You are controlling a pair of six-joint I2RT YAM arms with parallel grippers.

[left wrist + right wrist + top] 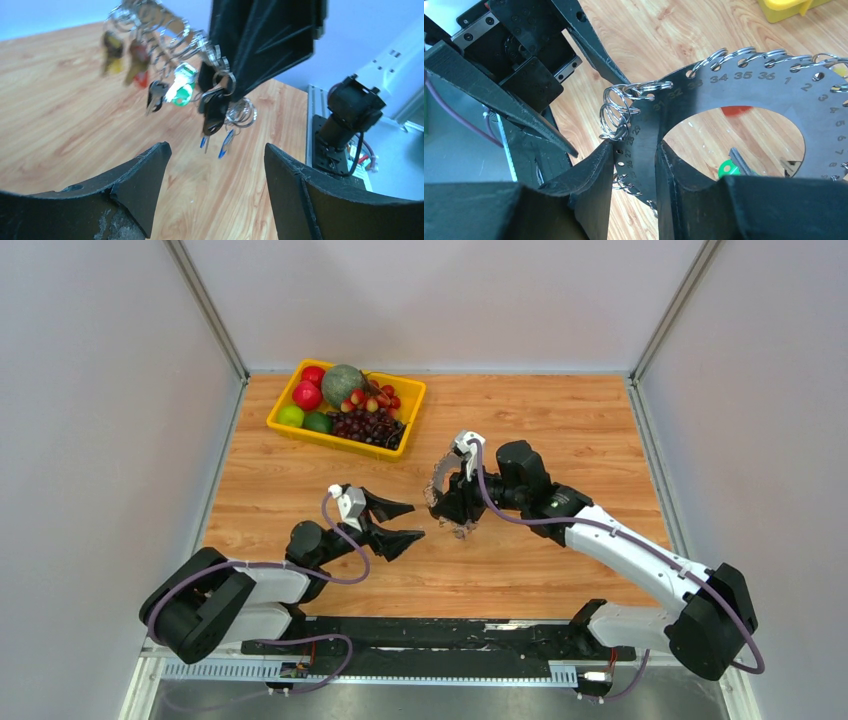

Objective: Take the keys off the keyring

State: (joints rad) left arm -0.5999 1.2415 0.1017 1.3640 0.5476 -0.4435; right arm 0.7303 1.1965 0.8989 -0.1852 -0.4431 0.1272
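Note:
The keyring [749,87] is a flat silvery disc with an open centre, numbered holes and small split rings round its rim. My right gripper [635,150] is shut on its band and holds it up above the table [540,430]. Keys [212,107] with black, green [181,90], yellow and red heads dangle from it. My left gripper [216,149] is open and empty, just below and in front of the hanging keys, not touching them. From above, the left gripper [417,521] sits just left of the keyring [437,480] and the right gripper [450,502].
A yellow tray [283,408] of fruit stands at the back left of the wooden table. Grey walls close in the left, right and back. The arm bases and a black rail [440,640] run along the near edge.

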